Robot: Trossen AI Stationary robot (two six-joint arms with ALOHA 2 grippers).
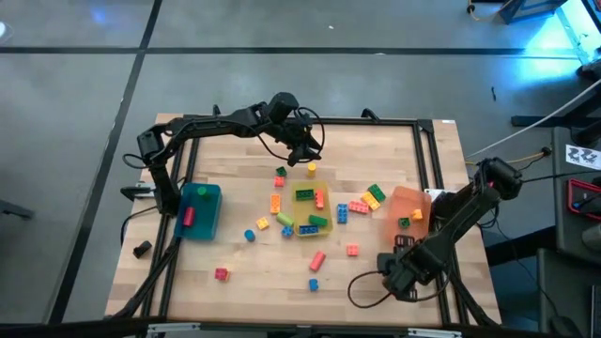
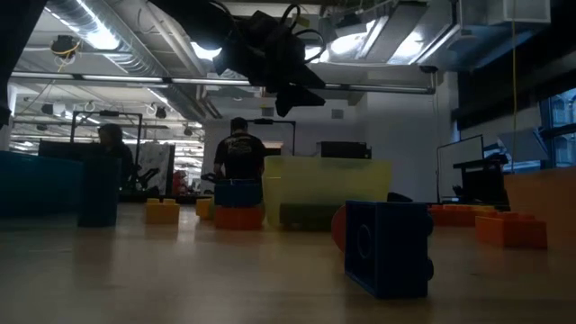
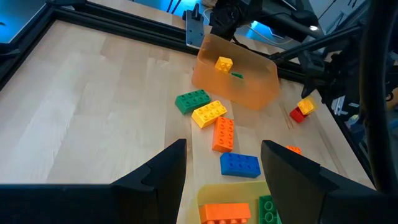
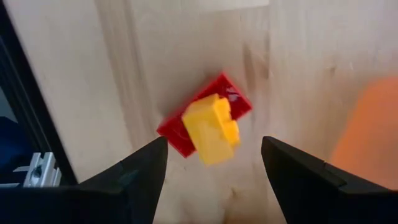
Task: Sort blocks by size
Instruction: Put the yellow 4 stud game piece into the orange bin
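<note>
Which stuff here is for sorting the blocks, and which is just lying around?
For the job:
- loose blocks
- blue bin
- yellow bin
- orange bin

Just lying about:
- small black thing on the table's left edge
- cables

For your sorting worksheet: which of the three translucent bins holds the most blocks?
The yellow bin in the middle: it holds several blocks, while the blue bin and the orange bin hold only about two each.

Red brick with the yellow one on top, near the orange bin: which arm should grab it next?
Right, probably. The right gripper is open with the red brick and stacked yellow brick lying between its fingers, beside the orange bin. The left gripper hangs open far off, beyond the yellow bin.
</note>
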